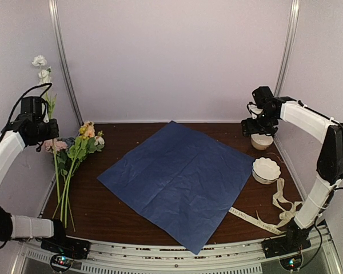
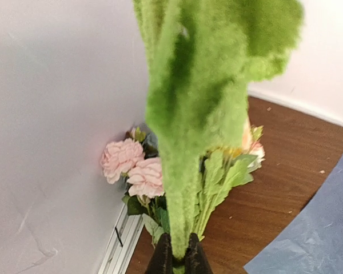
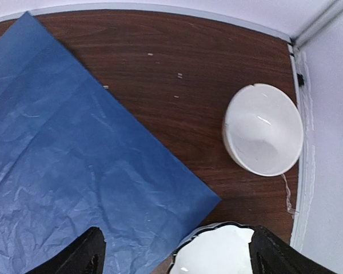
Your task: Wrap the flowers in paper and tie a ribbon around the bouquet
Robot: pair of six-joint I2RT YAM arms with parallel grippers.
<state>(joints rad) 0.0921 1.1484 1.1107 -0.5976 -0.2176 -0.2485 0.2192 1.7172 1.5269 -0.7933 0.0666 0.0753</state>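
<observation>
Left hand (image 2: pixel 178 260) clenched on upright flower stem (image 2: pixel 183 188); paper (image 1: pixel 177 180) lies to its right; right hand (image 1: pixel 257 128) released

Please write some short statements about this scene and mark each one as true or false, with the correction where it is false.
1. The paper lies spread on the table, dark face up. True.
2. The left hand is shut on a green stem. True.
3. The ribbon is tied around the flowers. False: it lies loose at the right front, apart from the flowers.
4. The right hand grips a bowl. False: it is open above the scalloped bowl, holding nothing.
5. The flowers lie on the paper. False: they lie beside it, on the table.
</observation>
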